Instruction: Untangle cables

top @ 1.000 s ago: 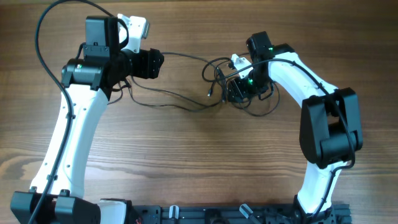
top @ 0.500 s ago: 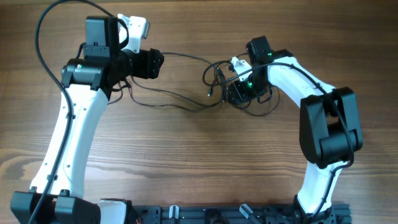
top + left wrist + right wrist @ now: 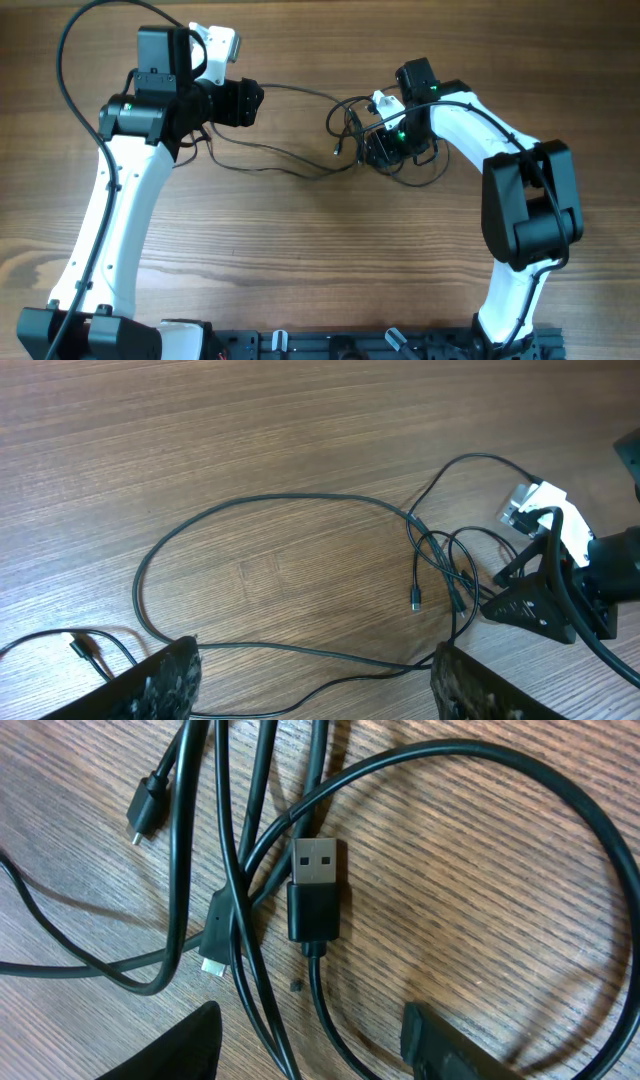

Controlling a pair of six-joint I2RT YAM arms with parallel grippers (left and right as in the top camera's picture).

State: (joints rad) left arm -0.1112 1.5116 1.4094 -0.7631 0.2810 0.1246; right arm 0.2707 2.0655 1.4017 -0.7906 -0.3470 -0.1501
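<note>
Overhead view: a wooden table [image 3: 320,270] with two white-and-black robot arms rising from its near edge. The left arm [image 3: 105,230] stretches up the left side, then bends at the wrist so that the left gripper [image 3: 256,100] points to the right. The right arm [image 3: 525,215] folds at a high elbow and reaches back to the left. The right gripper [image 3: 383,148] points down into a tangle of thin black cables [image 3: 350,125] at upper centre. Long strands run left from the tangle towards the left gripper.

Left wrist view: the left fingers [image 3: 165,680] stand wide apart at the bottom edge and hold nothing. Two thin strands pass across the gap between them. Beyond it, a big loop curves round to the knot. There a small plug end [image 3: 414,600] lies loose on the wood, near the other gripper.

Right wrist view: the right fingers [image 3: 170,1050] are spread and grip nothing, close above the wood. Several strands cross between them and ahead of them. A flat USB plug [image 3: 314,890] lies in the middle, inside a wide loop. A smaller plug [image 3: 213,945] lies just to its left, and a third plug [image 3: 145,810] lies at upper left.
</note>
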